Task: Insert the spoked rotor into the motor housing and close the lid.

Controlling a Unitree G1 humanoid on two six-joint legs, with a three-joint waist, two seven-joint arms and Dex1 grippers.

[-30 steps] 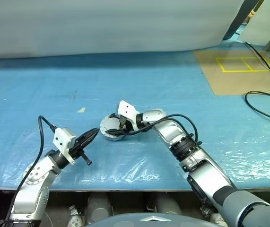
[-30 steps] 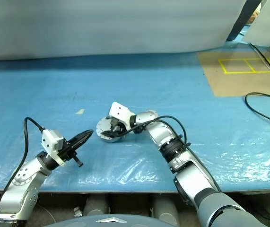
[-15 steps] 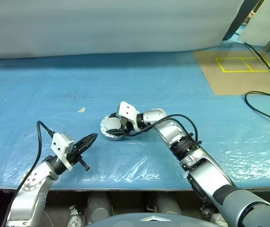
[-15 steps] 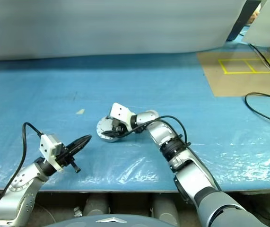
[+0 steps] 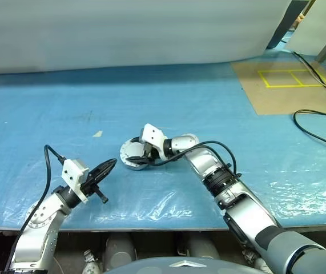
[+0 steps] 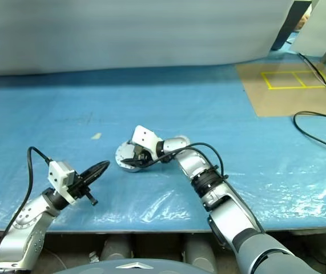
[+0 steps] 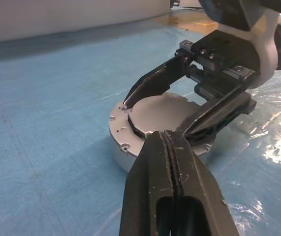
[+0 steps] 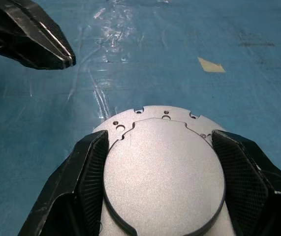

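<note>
Blue plastic sheeting covers the whole work surface, wrinkly and shiny near the front edge, with a pale wall behind it. Using the motor housing as my landmark: it sits on the sheet roughly mid-scene, a short silver round can.

From what I'm seeing, the lid is down flat on top of the housing, plain grey face up, sitting inside the rim with its little screw holes showing around the edge. Can't see any copper windings, and I can't tell anything about the rotor with the lid shut like this.

My right gripper comes in over the housing from the right, fingers spread wide and sitting on either side of the lid, one finger right against each edge. Whether it's actually squeezing or just bracketing it, I can't tell.

My left gripper is just off to the left of the housing, pointing at it, clear of the rim. Its two fingers are pressed tight together with nothing between them.

Further left of the housing there's a small scrap of tan tape on the sheet. Well off to the right sits a brown board with yellow taped rectangles, and a black cable looping nearby.
</note>
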